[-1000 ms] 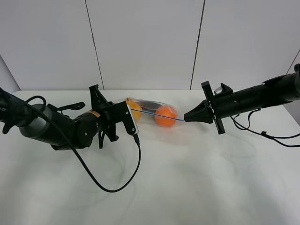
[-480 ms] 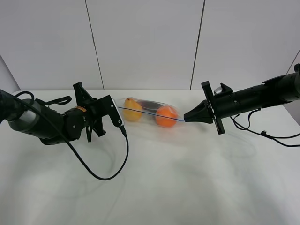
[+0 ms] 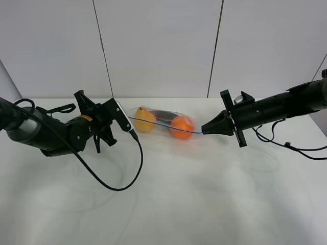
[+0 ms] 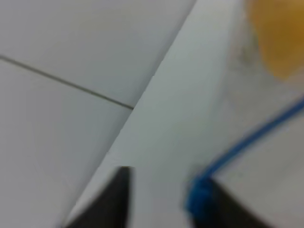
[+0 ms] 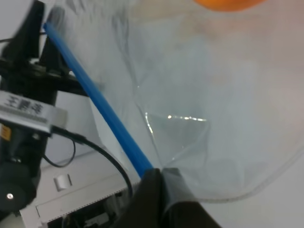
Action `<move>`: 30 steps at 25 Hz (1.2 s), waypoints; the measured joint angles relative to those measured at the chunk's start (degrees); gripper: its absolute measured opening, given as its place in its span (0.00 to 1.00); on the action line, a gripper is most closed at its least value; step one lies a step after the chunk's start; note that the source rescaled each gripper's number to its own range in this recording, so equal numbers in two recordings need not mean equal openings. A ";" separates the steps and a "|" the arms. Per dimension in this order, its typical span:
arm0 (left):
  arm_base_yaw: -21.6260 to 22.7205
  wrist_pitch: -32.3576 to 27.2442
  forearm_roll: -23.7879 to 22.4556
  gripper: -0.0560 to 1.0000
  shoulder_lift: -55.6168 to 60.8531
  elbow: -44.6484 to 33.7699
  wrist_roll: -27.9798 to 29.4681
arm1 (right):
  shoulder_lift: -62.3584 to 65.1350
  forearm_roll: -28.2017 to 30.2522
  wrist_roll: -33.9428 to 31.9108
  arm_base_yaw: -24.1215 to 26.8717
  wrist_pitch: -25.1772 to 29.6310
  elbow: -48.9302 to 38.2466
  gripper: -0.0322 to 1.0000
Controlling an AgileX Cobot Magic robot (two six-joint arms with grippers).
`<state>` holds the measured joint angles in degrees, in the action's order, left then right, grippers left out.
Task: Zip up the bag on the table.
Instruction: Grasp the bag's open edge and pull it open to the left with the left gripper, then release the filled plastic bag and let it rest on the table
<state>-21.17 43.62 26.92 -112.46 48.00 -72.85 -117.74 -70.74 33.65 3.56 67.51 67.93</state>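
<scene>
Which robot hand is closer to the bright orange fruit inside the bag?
Right. The right gripper pinches the corner of the bag just beside the orange fruit. The left gripper is at the bag's other end, beyond the yellow-orange fruit.

1. White label [image 5: 23, 108] on the wrist unit of the left arm [image 5: 16, 175], seen in right wrist view. It has one row of dark chars, but they're blurred and at an angle, so can't be read.
2. Small orange sticker [image 3: 88, 118] on the same arm, ext. high view. Too small to make out any chars.
3. Left wrist view is out of focus, nothing legible. No text, brand, no. or sign can be read in any view.
</scene>
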 joint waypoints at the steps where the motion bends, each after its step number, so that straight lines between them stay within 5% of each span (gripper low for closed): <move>1: 0.47 0.00 -0.20 0.56 0.00 0.00 0.97 | 0.00 0.12 0.00 0.00 0.00 0.00 0.03; 3: 2.01 0.00 -0.47 0.81 0.00 0.00 3.32 | 0.00 0.19 0.00 0.00 0.04 0.00 0.03; 5: 3.95 0.00 -0.53 0.92 0.00 0.00 5.49 | 0.00 0.19 0.00 0.00 0.04 0.00 0.03; 12: 10.50 -0.36 -0.41 0.99 0.00 0.00 22.93 | 0.00 0.19 0.00 0.00 0.06 0.00 0.03; 16: 13.52 -7.47 -0.41 0.99 0.00 0.56 31.47 | 0.00 0.19 0.00 0.00 0.06 0.00 0.03; 23: 19.40 -34.66 -0.36 1.00 0.00 8.71 38.34 | 0.00 0.19 0.00 0.00 0.06 0.00 0.03; 30: 22.03 -72.25 -2.29 1.00 -0.05 21.54 45.09 | 0.00 0.19 0.00 0.00 0.06 0.00 0.03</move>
<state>0.86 -28.63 24.64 -112.51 69.54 -27.76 -117.74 -70.55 33.65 3.56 67.57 67.93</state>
